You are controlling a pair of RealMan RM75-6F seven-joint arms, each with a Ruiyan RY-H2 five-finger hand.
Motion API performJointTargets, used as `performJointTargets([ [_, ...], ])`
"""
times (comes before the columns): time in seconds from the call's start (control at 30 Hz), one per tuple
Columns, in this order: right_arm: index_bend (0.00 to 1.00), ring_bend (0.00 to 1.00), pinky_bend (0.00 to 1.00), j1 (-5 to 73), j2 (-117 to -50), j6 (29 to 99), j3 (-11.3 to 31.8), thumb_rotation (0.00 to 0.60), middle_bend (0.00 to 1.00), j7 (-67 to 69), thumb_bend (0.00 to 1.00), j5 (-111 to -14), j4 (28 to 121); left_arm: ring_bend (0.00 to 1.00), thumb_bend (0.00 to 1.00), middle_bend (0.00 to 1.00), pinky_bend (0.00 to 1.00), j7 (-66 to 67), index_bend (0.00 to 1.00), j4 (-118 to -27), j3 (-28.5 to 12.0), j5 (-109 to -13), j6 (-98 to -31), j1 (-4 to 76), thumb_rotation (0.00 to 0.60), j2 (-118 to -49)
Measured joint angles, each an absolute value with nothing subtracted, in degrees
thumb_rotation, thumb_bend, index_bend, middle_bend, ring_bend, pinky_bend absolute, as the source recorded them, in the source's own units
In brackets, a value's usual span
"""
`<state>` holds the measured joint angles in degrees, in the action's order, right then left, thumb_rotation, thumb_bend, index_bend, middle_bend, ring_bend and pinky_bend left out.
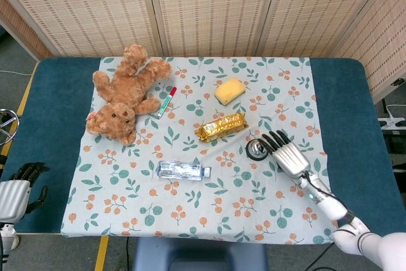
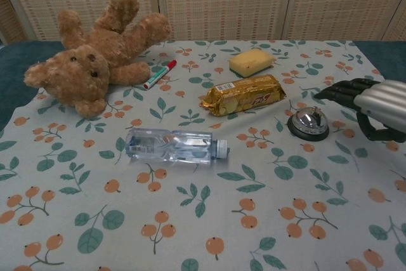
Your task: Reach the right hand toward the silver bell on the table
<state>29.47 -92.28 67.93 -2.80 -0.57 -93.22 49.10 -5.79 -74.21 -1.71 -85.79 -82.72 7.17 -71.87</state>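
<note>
- The desk point(image 1: 57, 106) has a dark blue top, and a cloth point(image 1: 279, 220) printed with leaves and orange berries covers its middle part.
- A brown teddy bear point(image 1: 124, 92) lies on its back at the far left of the cloth, with arms and legs spread.
- The right robot hand point(image 1: 288, 155) hangs just beside the bell, on its right side. The fingers are apart and stretched out, and it holds nothing. In the chest view the fingertips point(image 2: 335, 91) are above and behind the bell, not touching it.
- The left robot hand point(image 1: 19, 185) is low at the left edge of the desk, far from everything on the cloth. Its dark fingers look loosely curled, but I cannot tell if it is closed.
- A clear water bottle point(image 2: 172, 145) lies on its side near the middle.
- A gold snack packet point(image 2: 243, 94) lies beyond the bottle.
- A yellow sponge point(image 2: 252, 61) sits farther back.
- The silver bell point(image 2: 307, 122) stands upright on its black base, right of the packet.
- A red marker point(image 2: 160, 73) lies beside the bear's paw.
</note>
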Motion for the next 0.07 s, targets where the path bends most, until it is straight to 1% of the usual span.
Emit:
performJointTargets([
  [0.07, 0.0, 0.0, 0.08, 26.9, -89.2, 69.4, -3.1, 0.6, 0.06, -4.6, 1.0, -92.1, 55.0, 0.17, 0.48, 0.22, 0.42, -5.7, 0.29, -74.2, -1.7, -86.0, -82.9, 7.1, 0.6, -71.9],
])
